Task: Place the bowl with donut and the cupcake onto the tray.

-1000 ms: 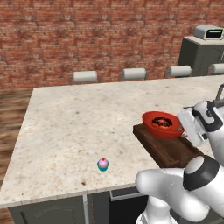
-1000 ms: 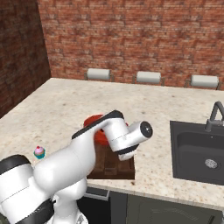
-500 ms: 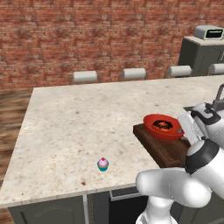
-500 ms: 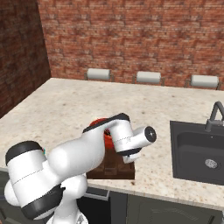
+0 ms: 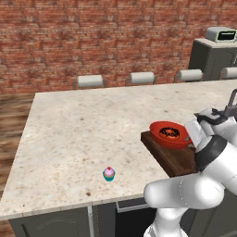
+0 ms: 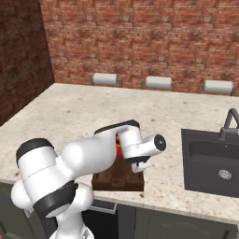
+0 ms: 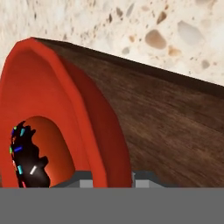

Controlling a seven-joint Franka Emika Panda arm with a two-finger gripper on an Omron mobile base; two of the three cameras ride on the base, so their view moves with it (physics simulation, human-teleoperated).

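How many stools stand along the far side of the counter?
4 in the left base view: stool, stool, stool, and one cut off at the right edge. More may be hidden.

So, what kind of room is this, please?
Most likely a kitchen: a speckled stone counter with a black sink and faucet, against a brick wall; what looks like a toaster oven stands behind.

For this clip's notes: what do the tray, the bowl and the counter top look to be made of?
Tray: dark brown wood, matte, with visible grain streaks in the hand view.
Bowl: smooth uniform red, probably plastic or glazed ceramic; the look leaves it open.
Counter top: pale beige speckled stone, likely granite or a composite, with brown flecks and a flat polished look.
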